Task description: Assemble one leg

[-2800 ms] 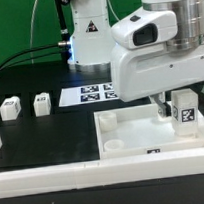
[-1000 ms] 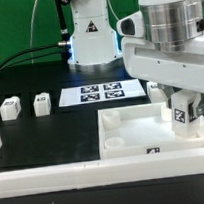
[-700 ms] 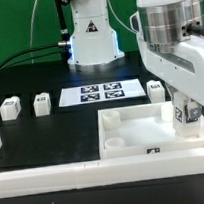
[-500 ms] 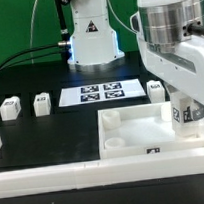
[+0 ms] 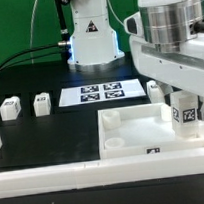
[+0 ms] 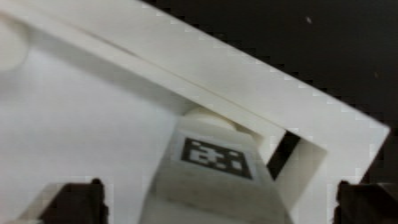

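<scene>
A leg (image 5: 185, 114), a small white post with a black-and-white marker, stands upright in the near corner socket of the large white tray-like piece (image 5: 133, 137), at the exterior view's right. My gripper (image 5: 186, 104) hangs straight over it with a finger on either side. In the wrist view the leg (image 6: 217, 160) sits between the two dark fingertips (image 6: 79, 201) with a gap on each side. The gripper (image 6: 222, 203) is open and not pressing the leg.
Two more legs (image 5: 8, 108) (image 5: 41, 102) stand at the exterior view's left, and another (image 5: 156, 86) stands behind the tray. The marker board (image 5: 101, 92) lies at mid-table. A long white rail (image 5: 57, 178) runs along the front. The robot base (image 5: 89, 36) is at the back.
The hand has turned about its vertical axis over the leg, one way and then part of the way back. The leg stays upright in the same corner.
</scene>
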`<action>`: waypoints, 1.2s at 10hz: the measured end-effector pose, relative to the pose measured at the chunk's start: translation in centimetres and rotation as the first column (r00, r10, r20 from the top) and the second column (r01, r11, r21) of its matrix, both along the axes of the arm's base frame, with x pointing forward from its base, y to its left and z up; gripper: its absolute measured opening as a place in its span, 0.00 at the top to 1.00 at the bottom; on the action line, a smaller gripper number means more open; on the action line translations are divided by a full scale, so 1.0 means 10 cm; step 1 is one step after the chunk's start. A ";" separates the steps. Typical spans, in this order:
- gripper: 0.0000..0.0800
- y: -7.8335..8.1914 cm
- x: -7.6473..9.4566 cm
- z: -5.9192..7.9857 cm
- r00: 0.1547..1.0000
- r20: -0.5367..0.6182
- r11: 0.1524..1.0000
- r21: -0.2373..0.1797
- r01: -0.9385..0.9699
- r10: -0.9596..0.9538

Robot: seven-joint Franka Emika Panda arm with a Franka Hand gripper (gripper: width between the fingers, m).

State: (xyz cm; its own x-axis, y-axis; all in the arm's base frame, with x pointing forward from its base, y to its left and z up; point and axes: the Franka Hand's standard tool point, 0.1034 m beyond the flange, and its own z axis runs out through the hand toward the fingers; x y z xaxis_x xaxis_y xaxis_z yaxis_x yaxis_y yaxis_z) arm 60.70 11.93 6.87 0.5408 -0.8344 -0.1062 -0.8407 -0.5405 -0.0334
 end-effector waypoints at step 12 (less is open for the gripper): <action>0.19 0.02 0.01 0.03 0.317 0.046 0.320 -0.075 -0.944 0.947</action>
State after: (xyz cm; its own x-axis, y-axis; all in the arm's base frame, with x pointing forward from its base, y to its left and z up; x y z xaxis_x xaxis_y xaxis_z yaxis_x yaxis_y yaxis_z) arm 60.83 12.13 7.13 0.9687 0.2474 -0.0184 0.2468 -0.9686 -0.0312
